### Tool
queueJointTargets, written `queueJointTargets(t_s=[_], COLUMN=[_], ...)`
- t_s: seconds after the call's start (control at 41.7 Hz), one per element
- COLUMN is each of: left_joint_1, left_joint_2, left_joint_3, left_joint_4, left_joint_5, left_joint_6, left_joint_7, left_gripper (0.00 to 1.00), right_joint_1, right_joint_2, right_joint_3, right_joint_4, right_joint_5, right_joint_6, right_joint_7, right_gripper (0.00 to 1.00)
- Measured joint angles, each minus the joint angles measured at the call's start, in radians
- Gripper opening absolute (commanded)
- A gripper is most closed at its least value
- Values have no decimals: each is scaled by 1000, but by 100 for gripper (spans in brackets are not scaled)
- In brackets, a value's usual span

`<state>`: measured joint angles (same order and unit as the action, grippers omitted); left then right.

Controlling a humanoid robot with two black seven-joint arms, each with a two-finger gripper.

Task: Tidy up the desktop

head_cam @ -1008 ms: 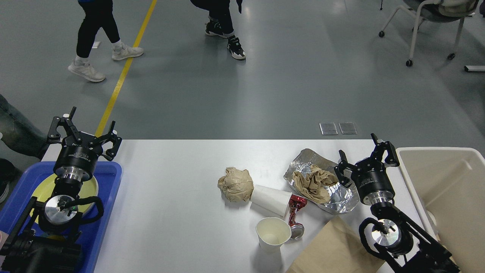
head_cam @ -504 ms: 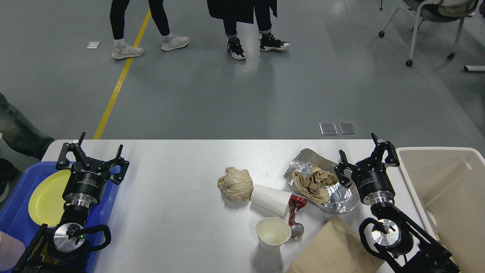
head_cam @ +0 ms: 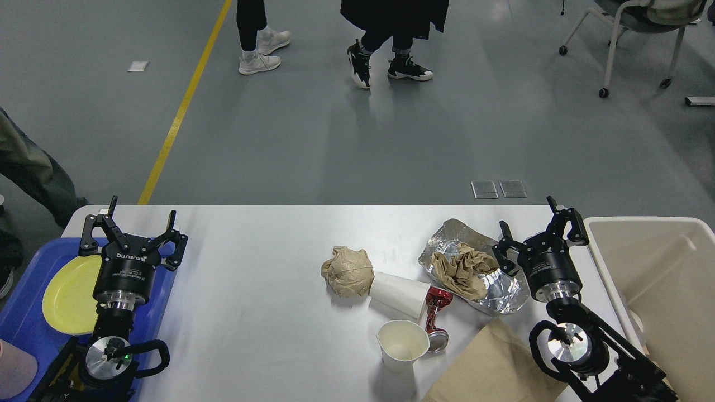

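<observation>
Two black grippers rise over the desktop (head_cam: 268, 335), the wide white tabletop with rounded corners that fills the lower half of the head view. The left gripper (head_cam: 134, 226) stands at the table's left end, above the right rim of a blue tray (head_cam: 28, 329), its two fingers spread wide with nothing between them. White lettering runs across its black body, too small to read with certainty. A yellow plate (head_cam: 70, 293) lies on the tray, partly behind the left arm. The right gripper (head_cam: 539, 226) stands near the right end, just beside a crumpled foil sheet (head_cam: 503, 293); its fingers are also spread wide and hold nothing. A line of small print on its cylinder cannot be read.

Litter sits right of centre on the desktop. A brown paper wad (head_cam: 347, 271) touches the base of a white paper cup lying on its side (head_cam: 397, 294). Against that cup's mouth lies a crushed red can (head_cam: 437, 319), and an upright white paper cup (head_cam: 402, 345) stands just beside the can, nearer the camera. More crumpled brown paper (head_cam: 462, 271) rests on the foil. A flat brown paper bag (head_cam: 494, 365) covers the near right corner. A beige bin (head_cam: 665, 279) stands off the table's right end. No cup or bag shows any readable print.
</observation>
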<state>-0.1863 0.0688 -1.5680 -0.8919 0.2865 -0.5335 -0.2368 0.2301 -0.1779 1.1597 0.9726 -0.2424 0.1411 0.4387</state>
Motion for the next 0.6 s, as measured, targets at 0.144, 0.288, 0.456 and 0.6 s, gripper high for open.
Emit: queueJointTargets(t_s=[0.144,0.288,0.456,0.6], left_joint_1=[4,3,2,2], left_joint_2=[0,0,0,2], left_joint_3=[-2,-2,0,0], left_joint_4=[2,4,4,4], left_joint_5=[-9,-31,-36,-36], left_joint_6=[-38,-22,-14,-18], left_joint_7=[3,5,5,4], left_gripper=[96,96,96,96], right_joint_1=[0,0,0,0], right_joint_2=[0,0,0,0], right_joint_3=[0,0,0,0], right_joint_4=[0,0,0,0], right_joint_5=[0,0,0,0], right_joint_6=[0,0,0,0], right_joint_7=[0,0,0,0], right_gripper=[100,100,100,100])
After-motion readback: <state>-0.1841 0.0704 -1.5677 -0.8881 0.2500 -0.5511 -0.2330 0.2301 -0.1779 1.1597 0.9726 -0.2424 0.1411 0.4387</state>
